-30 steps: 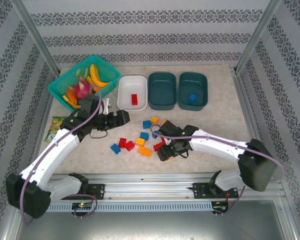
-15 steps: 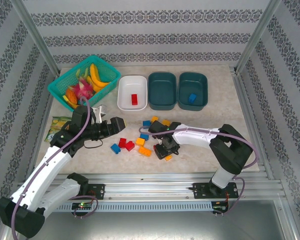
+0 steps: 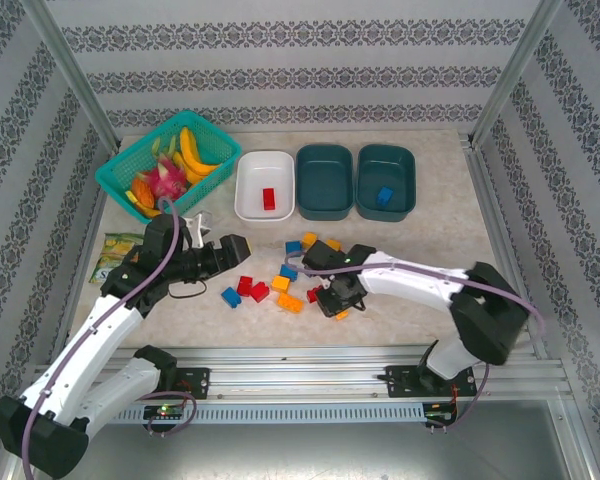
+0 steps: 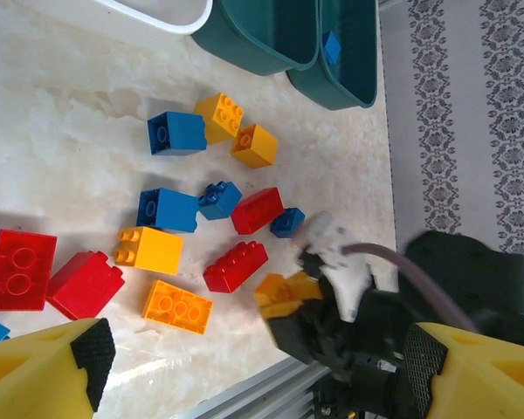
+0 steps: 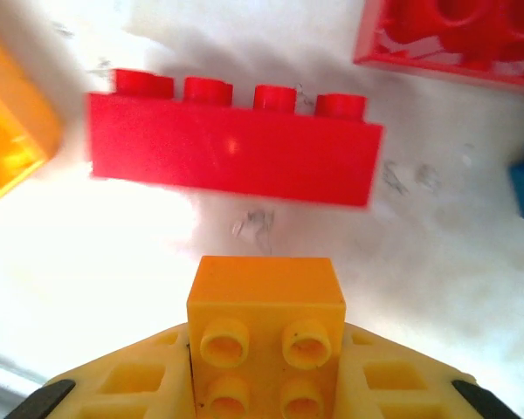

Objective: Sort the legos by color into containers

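Loose bricks in red, blue and orange are scattered mid-table, just in front of the tubs. The white tub has one red brick in it, and the right teal tub has one blue brick. One four-stud orange brick is pinched in the right gripper.

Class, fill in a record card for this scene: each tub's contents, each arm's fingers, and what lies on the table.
White tub: one red brick
Middle teal tub: looks empty
Right teal tub: one blue brick
Right fingers: shut on an orange brick
Left fingers: open, empty
Table: loose bricks, red, blue and orange
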Robot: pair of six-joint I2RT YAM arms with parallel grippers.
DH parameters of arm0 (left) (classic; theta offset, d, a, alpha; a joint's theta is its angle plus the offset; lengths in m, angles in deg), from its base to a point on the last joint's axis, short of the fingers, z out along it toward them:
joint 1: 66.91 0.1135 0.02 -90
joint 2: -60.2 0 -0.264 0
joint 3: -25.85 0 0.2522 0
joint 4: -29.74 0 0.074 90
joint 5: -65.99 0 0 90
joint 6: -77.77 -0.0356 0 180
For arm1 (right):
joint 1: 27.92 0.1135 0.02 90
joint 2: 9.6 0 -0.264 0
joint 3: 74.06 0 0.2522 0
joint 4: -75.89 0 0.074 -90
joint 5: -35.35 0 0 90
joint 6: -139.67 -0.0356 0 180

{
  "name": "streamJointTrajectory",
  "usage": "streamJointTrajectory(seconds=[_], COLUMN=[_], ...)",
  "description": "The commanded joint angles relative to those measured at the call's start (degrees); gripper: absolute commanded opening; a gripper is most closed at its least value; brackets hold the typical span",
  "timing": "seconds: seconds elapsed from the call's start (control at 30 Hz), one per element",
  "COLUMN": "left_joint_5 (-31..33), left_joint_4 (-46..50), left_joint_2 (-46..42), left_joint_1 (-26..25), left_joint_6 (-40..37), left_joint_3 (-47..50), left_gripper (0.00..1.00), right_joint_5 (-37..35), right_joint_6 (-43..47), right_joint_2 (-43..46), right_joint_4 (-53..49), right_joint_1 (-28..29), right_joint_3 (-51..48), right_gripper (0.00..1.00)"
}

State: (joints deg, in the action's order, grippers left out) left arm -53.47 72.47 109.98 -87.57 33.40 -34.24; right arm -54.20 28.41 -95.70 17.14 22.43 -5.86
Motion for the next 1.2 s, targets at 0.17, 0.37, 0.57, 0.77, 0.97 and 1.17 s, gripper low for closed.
streamJointTrajectory(seconds=[0.17, 0.37, 0.57, 0.77, 0.97, 1.17], left_joint_5=[2.0, 3.7, 3.0, 3.3, 3.5, 3.9], left_joint_4=[-10.6, -12.0, -14.5, -14.4, -13.5, -11.7], left_joint_2=[9.5, 20.8, 30.1, 34.8, 35.6, 35.0], left_joint_1=[-1.0, 0.2, 1.7, 2.5, 2.5, 2.5], left_joint_6=[3.2, 2.9, 2.6, 1.3, 1.1, 0.3], left_joint_3=[-9.1, -17.6, -23.7, -26.4, -25.8, -25.1], left_gripper=[0.89, 0.89, 0.88, 0.88, 0.87, 0.87], right_joint_5=[1.6, 2.7, 2.1, 1.1, 1.4, 1.7], right_joint_6=[-1.3, -2.6, -5.5, -5.9, -6.3, -7.3], right_joint_2=[3.6, -12.8, -32.4, -45.9, -55.4, -58.4], right_joint_4=[-5.3, -0.4, -0.3, -1.5, -4.5, -5.4], right_joint_1=[-10.0, -18.8, -25.1, -28.1, -28.9, -28.9], right_joint_3=[16.8, 33.4, 51.5, 65.9, 75.9, 78.5], right_gripper=[0.26, 0.25, 0.25, 0.26, 0.28, 0.36])
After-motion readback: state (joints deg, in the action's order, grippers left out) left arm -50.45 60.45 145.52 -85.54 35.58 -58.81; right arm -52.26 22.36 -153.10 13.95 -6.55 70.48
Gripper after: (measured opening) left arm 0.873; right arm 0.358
